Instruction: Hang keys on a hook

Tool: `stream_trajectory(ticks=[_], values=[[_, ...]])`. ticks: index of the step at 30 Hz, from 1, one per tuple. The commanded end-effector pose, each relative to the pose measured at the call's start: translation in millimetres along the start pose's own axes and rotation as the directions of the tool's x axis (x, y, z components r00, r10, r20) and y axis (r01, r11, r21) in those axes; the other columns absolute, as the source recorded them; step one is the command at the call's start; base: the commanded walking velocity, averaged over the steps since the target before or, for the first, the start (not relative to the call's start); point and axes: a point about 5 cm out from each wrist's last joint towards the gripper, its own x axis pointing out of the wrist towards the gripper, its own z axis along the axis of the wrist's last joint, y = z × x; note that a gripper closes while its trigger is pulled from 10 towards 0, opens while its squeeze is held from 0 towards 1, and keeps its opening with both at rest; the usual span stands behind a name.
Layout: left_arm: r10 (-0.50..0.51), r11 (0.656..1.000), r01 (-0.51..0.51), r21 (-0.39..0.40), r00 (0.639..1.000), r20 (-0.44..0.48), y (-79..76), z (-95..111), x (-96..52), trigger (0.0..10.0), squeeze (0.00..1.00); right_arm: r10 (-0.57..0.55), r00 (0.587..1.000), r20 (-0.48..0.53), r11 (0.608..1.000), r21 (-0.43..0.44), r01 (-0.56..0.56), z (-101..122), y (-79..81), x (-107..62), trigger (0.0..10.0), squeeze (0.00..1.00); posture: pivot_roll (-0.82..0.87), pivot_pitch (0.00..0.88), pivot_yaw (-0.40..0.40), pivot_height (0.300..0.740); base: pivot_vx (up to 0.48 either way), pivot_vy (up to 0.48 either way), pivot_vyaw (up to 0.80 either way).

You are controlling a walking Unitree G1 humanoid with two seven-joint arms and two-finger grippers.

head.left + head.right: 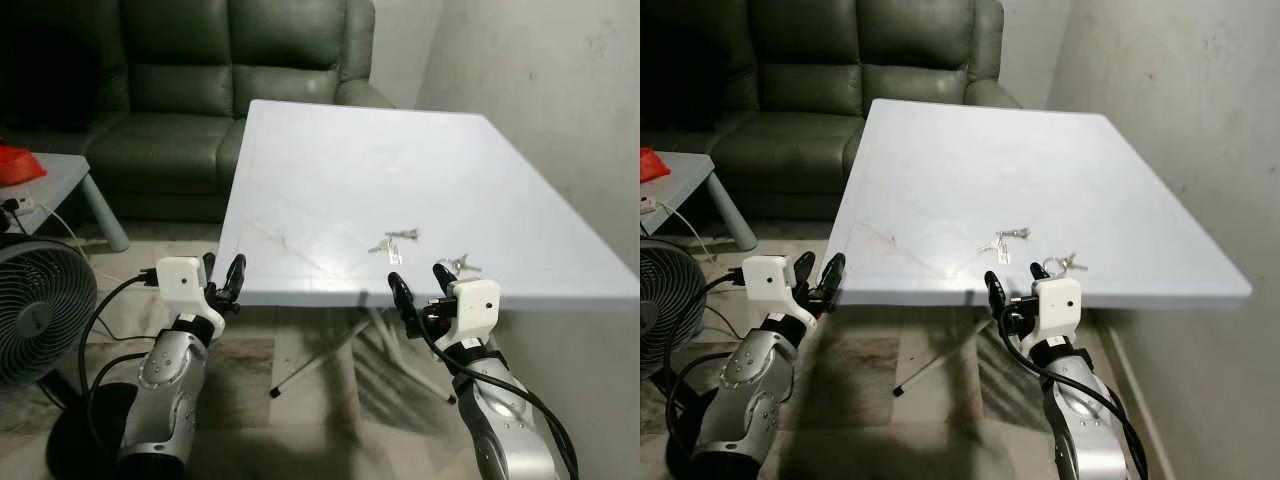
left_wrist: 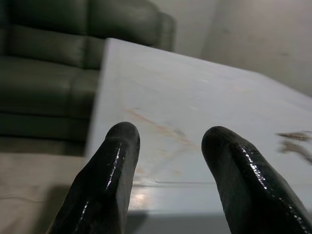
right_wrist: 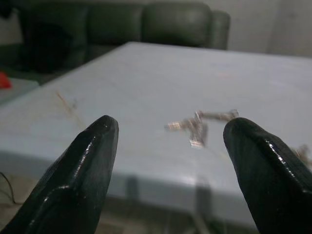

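— On the white table (image 1: 330, 160), near its front edge, that's where the keys (image 1: 394, 241) are lying. See them?

— I do. A small bunch, flat on the top. The longest key runs roughly side to side along the table edge, broad end out toward the wall (image 1: 560, 90) on the robot's right; the others splay down toward the front edge.

— There's a second little bunch (image 1: 459, 264) further right, just beside the edge. Too small for me to say which way those point.

— What about the room?

— A dark green sofa (image 1: 200, 90) behind the table, a grey side table (image 1: 60, 180) with something red (image 1: 18, 164) on it to the left, a black fan (image 1: 35, 310) on the floor with cables trailing. The tabletop has a faint brownish streak across it.

— And the arms?

— Both raised in front of the table edge, a little above the level of the top. The right gripper (image 3: 168, 151) has its fingers spread wide, holding nothing; looking along them, the keys sit between the two tips but further off, on the table, not touching.

— The left gripper (image 2: 170, 146)?

— Fingers apart too, empty, at the table's left front corner. The keys are well off to its right.
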Motion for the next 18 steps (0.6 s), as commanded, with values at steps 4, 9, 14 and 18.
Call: stream_trajectory(ticks=[4,9,14,18], values=[[-0.010,1.000,0.010,0.029,1.000,-0.006,1.3,3.6,0.7,10.0,0.00,-0.009,1.000,0.026,1.000,-0.002,0.009,6.3,0.6,4.0,10.0,0.00,-0.07,0.000,-0.047,0.740,0.000,0.000,0.00],[-0.011,1.000,0.012,0.028,1.000,-0.026,2.0,1.2,-0.2,10.0,0.00,-0.008,1.000,0.022,1.000,0.000,0.008,5.5,1.5,3.8,10.0,0.00,-0.07,0.000,-0.047,0.740,0.000,0.000,0.00],[-0.015,1.000,0.016,0.020,0.999,-0.031,2.6,1.5,-1.0,10.0,0.00,-0.006,1.000,0.016,1.000,0.003,0.006,4.5,2.5,3.7,10.0,0.00,-0.07,0.000,-0.046,0.740,0.000,0.000,0.00],[-0.014,1.000,0.014,0.018,0.999,-0.035,2.7,1.3,-1.6,10.0,0.00,-0.002,1.000,0.014,1.000,0.004,0.002,4.5,3.7,4.3,10.0,0.00,-0.07,0.000,-0.047,0.740,0.000,0.000,0.00]])
